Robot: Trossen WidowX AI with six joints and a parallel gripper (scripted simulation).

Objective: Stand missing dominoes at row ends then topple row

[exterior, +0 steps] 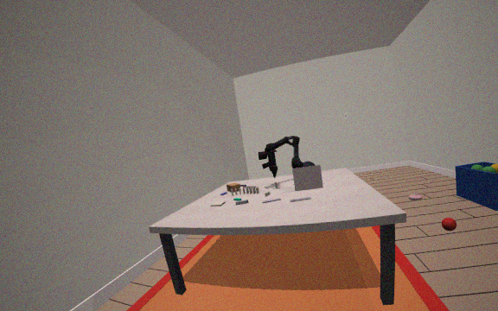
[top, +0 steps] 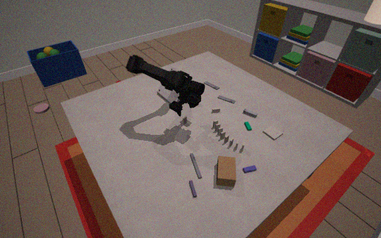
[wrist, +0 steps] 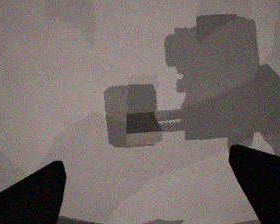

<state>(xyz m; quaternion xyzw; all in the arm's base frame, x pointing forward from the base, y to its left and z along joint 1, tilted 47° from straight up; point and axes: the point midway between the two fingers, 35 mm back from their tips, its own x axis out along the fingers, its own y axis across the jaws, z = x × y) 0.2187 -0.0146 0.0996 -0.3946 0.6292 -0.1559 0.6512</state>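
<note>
A row of several thin grey dominoes (top: pixel 226 139) (exterior: pixel 251 190) stands on the table (top: pixel 137 198) (exterior: pixel 284 218). A separate domino (top: pixel 184 120) (exterior: pixel 277 185) (wrist: pixel 116 117) is below my gripper, apart from the row; it looks upright, and shadow covers part of it in the wrist view. Another small grey piece (top: pixel 215 110) (exterior: pixel 267 193) lies near the row's far end, seemingly a domino on its side. My gripper (top: pixel 185 110) (exterior: pixel 274 175) (wrist: pixel 150 164) is open and empty, above the separate domino, which shows between and beyond the fingertips in the wrist view.
A wooden block (top: pixel 226 169) (exterior: pixel 233 187) is near the row's other end, with a blue-purple piece (top: pixel 249 169) beside it. A green piece (top: pixel 248 125), a pale tile (top: pixel 272 133) and grey bars (top: pixel 226 99) (top: pixel 195 165) lie around the row. A grey panel (exterior: pixel 307 178) stands by the arm base.
</note>
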